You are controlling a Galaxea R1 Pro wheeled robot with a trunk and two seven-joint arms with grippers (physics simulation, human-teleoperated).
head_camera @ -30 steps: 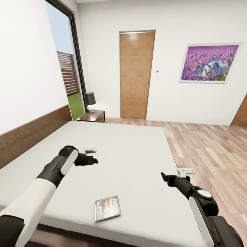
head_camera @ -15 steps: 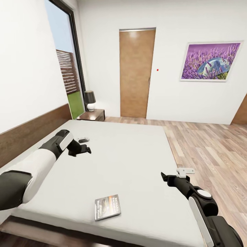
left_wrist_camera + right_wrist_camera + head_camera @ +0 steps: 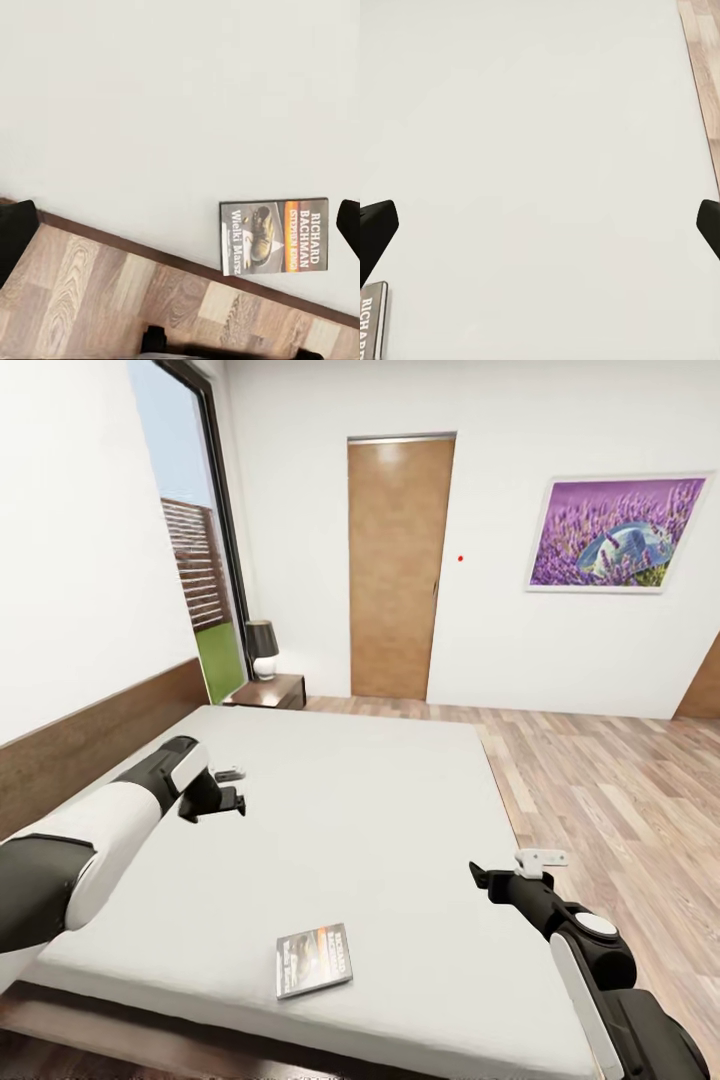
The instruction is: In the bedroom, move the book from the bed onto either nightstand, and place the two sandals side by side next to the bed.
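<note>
Bed (image 3: 380, 800) spreads across the bedroom, its near edge showing along the bottom of the head view. Nightstand (image 3: 268, 691) sits at the far headboard corner, half hidden behind the mattress, with a lamp (image 3: 262, 648) on top. Left hand (image 3: 236, 802) hovers over the mattress, spread wide and empty; right hand (image 3: 476, 875) likewise. Book (image 3: 314, 960) lies flat by the near side edge, between them.

Right gripper (image 3: 540, 225) is hanging over the bed (image 3: 532, 127), fingers spread wide; the book (image 3: 373, 319) is lying near one fingertip (image 3: 375, 229).
</note>
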